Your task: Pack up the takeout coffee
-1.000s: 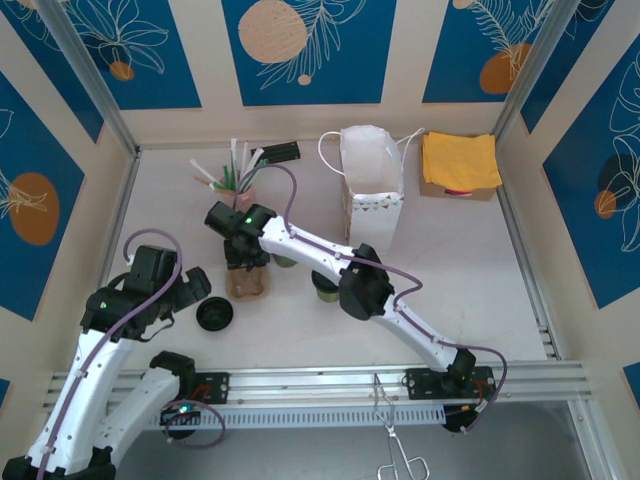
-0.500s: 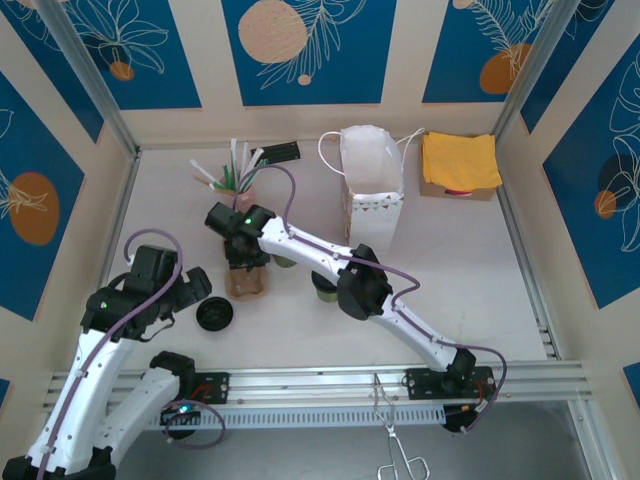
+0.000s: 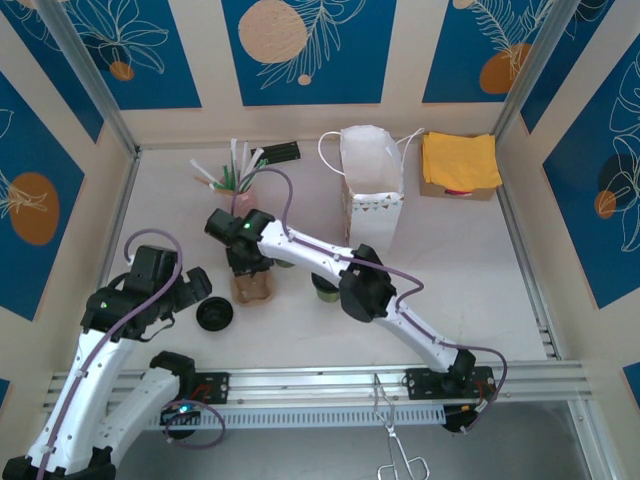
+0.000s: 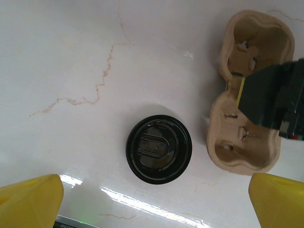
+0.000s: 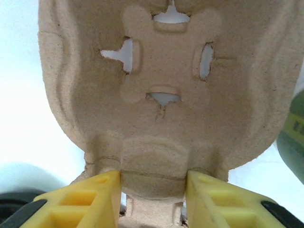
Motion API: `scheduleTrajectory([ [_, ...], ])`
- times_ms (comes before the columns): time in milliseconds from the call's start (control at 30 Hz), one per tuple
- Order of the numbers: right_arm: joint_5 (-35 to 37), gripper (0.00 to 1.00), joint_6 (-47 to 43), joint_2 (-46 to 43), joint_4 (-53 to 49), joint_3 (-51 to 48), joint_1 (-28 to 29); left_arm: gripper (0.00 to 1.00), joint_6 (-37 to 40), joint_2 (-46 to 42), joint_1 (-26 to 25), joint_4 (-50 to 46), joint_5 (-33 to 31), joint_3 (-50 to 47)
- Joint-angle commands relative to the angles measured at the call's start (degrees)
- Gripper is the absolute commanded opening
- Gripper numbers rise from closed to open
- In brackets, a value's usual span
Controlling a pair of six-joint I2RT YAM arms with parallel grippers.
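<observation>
From above: right gripper (image 3: 250, 272) stretched far across the pale marbled worktop (image 3: 450, 280), down onto the brown moulded-pulp two-cup carrier (image 3: 251, 292). Carrier left of centre, well apart from the white paper bag with cord handles (image 3: 372, 180) standing open at the back. No cup seated in it yet, so packing looks barely begun. Left gripper (image 3: 193, 289) high, beside the round black plastic cup lid (image 3: 214, 316), itself just left of the carrier. Probably poised to take the lid when needed.

From the left wrist: straight down on the black lid (image 4: 158, 150), flat on the worktop, sip slot up. Yellow fingers (image 4: 28, 199) spread wide at the lower corners, released, holding nothing. Lid roughly centred between them, a handy stance for dropping onto it. Carrier (image 4: 240, 159) to the right, near the lid but apart, both wells empty.

From the right wrist: close on one carrier well (image 5: 161, 95) with its cross-cut flaps. Yellow fingers (image 5: 99, 199) pressed to either side of the narrow bridge between the wells, clenched on the carrier there, by the look of it. Sensible hold: likely the stiffest part, with both wells left free. Sliver of something dark green (image 5: 295, 137) at the right edge, just beside the carrier.
</observation>
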Motion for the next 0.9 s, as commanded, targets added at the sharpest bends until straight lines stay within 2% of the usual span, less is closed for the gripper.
scheduleTrajectory([
  [0,0.8,0.4,-2.4,-2.88,-3.54,-3.11,1.14,1.0,1.09,-0.68,0.57,-0.17,0.55,-0.35],
  [233,0.68,0.47,-1.76,-2.15,-3.34,-2.16,1.0,1.0,1.26,-0.73,0.57,-0.14,0.97,-0.35],
  [867,-1.01,0.48,-1.32,1.46,-4.21,1.67,0.14,1.0,2.65,-0.9,0.58,0.92,3.63,-0.58],
])
